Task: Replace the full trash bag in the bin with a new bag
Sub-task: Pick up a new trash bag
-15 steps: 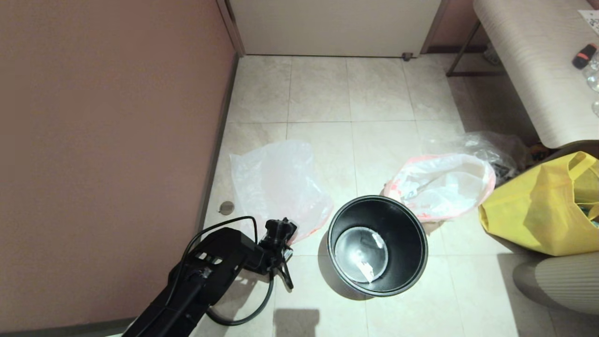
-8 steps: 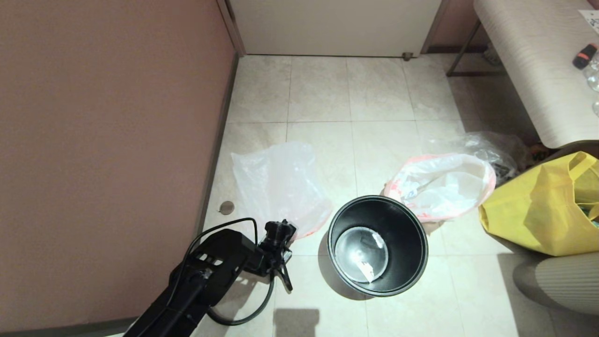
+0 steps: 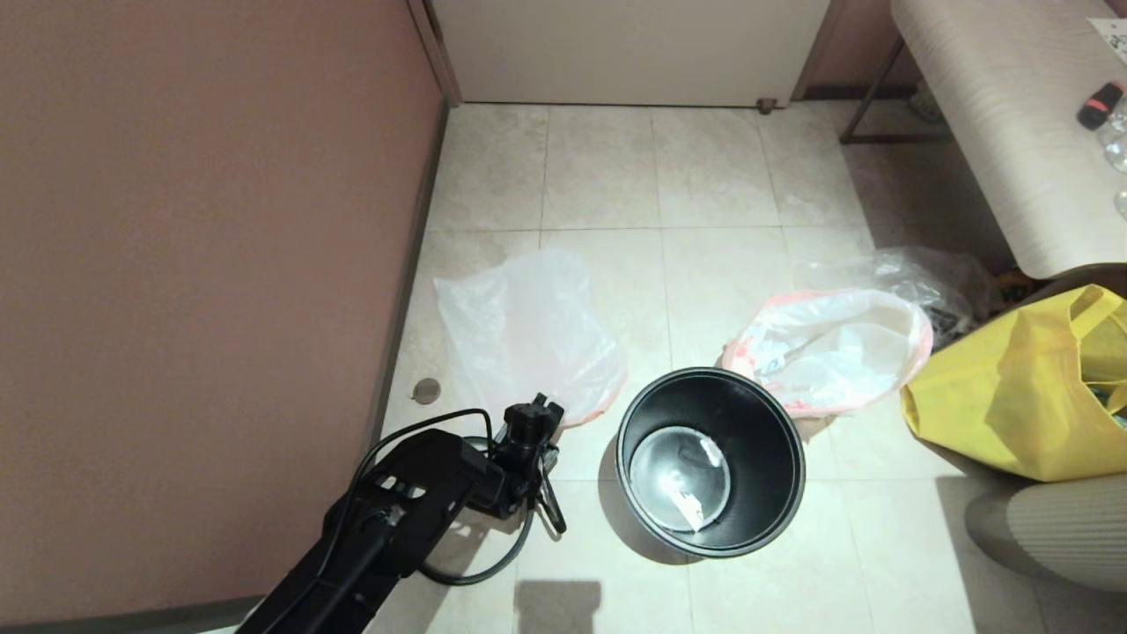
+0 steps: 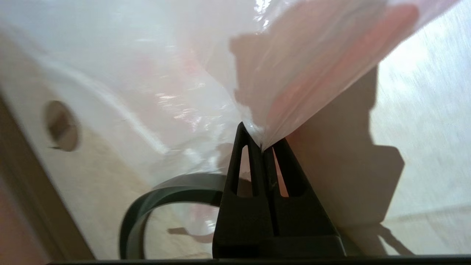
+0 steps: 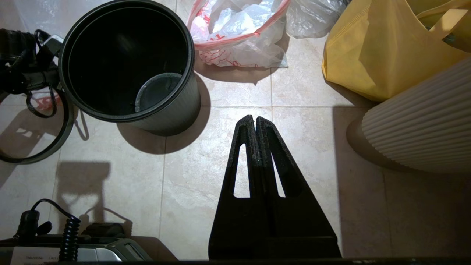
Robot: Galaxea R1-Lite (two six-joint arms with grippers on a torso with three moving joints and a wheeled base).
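Observation:
The new bag (image 3: 524, 343) lies flat on the tiles left of the bin, translucent white with a pink band along its near edge. My left gripper (image 3: 548, 416) is shut on that pink edge; in the left wrist view the film (image 4: 184, 73) rises bunched from between the closed fingertips (image 4: 262, 147). The dark round bin (image 3: 797, 458) stands open with no bag in it, only a scrap on its floor. Behind it to the right sits the full trash bag (image 3: 836, 352), bulging, pink-rimmed. My right gripper (image 5: 255, 119) hangs shut and empty over bare tiles near the bin (image 5: 191, 66).
A pink wall (image 3: 202, 264) runs close on the left, with a round floor cap (image 3: 426, 390) by it. A clear bag (image 3: 924, 273), a big yellow bag (image 3: 1012, 396) and a ribbed white object (image 3: 1057, 528) crowd the right. A bench (image 3: 995, 114) stands at the back right.
My left gripper has shut on the new bag's pink edge and moved slightly up and toward the door; the bag's film has bunched and lifted at that corner. The right arm has not moved.

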